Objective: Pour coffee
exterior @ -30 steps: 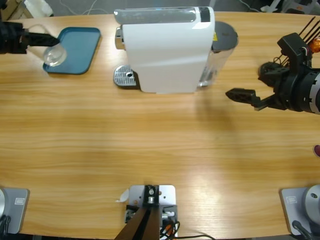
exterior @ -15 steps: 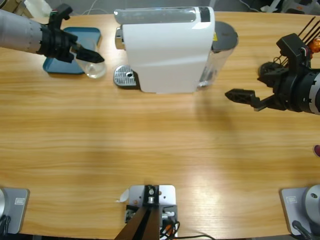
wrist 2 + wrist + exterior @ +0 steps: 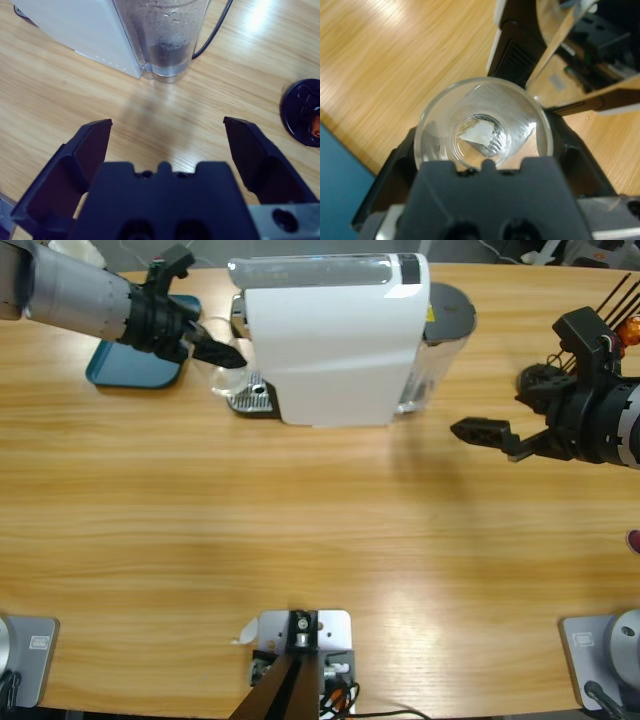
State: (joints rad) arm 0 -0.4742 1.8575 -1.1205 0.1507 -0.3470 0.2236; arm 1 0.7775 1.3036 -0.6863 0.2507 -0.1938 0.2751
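My left gripper (image 3: pixel 222 354) reaches in from the upper left and is shut on a clear glass cup (image 3: pixel 229 377). The cup hangs at the left edge of the grated drip tray (image 3: pixel 251 396) of the white coffee machine (image 3: pixel 335 335). In the left wrist view the empty glass (image 3: pixel 482 127) sits between the jaws of my left gripper (image 3: pixel 485 145), and the machine's dark front (image 3: pixel 520 45) stands just beyond it. My right gripper (image 3: pixel 482 430) hovers open to the right of the machine. In its own view my right gripper (image 3: pixel 167 135) holds nothing and faces the water tank (image 3: pixel 167 35).
A blue tray (image 3: pixel 110 375) lies at the back left, partly under the left arm. A black round base of a wire stand rests on the table right of the tank, and a black cable (image 3: pixel 212 35) runs behind it.
The left arm has carried the glass from the blue tray rightward to the drip tray's edge. The right arm has not moved.
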